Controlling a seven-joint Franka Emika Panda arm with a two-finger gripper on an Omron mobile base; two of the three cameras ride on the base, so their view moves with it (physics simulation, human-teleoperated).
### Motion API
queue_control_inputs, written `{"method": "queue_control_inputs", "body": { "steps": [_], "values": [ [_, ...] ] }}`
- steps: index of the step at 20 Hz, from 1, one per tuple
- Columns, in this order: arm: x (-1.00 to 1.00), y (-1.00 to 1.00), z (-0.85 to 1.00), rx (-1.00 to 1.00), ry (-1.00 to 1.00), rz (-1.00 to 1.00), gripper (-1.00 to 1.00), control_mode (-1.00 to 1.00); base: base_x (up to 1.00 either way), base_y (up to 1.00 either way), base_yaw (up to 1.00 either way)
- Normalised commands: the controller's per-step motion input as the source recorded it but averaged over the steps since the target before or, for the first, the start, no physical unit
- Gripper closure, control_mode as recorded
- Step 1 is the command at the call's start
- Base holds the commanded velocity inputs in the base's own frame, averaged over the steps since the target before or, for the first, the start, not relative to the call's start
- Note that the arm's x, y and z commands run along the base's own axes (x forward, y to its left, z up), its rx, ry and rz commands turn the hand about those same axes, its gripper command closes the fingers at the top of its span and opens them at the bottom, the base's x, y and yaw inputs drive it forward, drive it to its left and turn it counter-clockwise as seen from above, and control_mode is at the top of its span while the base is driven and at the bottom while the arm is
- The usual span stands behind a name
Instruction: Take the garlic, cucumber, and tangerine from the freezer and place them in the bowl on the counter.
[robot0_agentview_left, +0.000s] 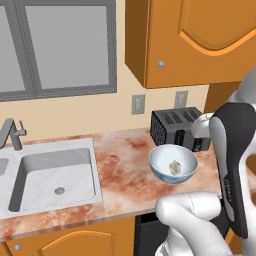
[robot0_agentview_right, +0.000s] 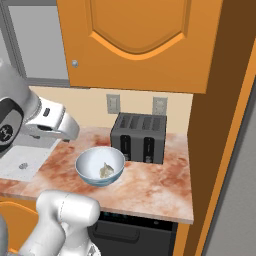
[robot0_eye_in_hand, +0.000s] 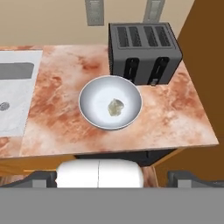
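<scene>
pincer: nearest the lens in the hand view, two dark finger tips at the lower corners, spread wide apart, released, grasping nothing, held above the counter's front edge and apart from the bowl.
dishwasher front: black, below the counter edge, under the bowl.
counter: pinkish-brown marbled stone with white veining, over orange cabinets.
bowl: round, deep, white inside, pale blue-grey outside; upright on the counter, just in front of the toaster, between the sink and the tall orange side panel.
garlic: small off-white bulb, lying in the bottom of the bowl, slightly right of centre in the hand view.
toaster: dark grey, four slots, on the counter against the wall, directly behind the bowl, very near its rim.
sink: pale basin with drain, set in the counter well left of the bowl; grey faucet behind it.
wall outlets: two, above the toaster.
upper cabinet: orange, above the toaster.
</scene>
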Motion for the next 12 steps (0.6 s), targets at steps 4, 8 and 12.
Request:
{"method": "queue_control_inputs", "body": {
  "steps": [4,8,12],
  "values": [
    [-0.07,0.0,0.0,0.0,0.0,0.0,-1.0,1.0,-0.35,-0.1,0.0],
    [0.0,0.0,0.0,0.0,0.0,0.0,-1.0,1.0,-0.93,-0.48,-0.04],
    [0.0,0.0,0.0,0.0,0.0,0.0,-1.0,1.0,-1.0,-0.71,-0.05]
  ]
}}
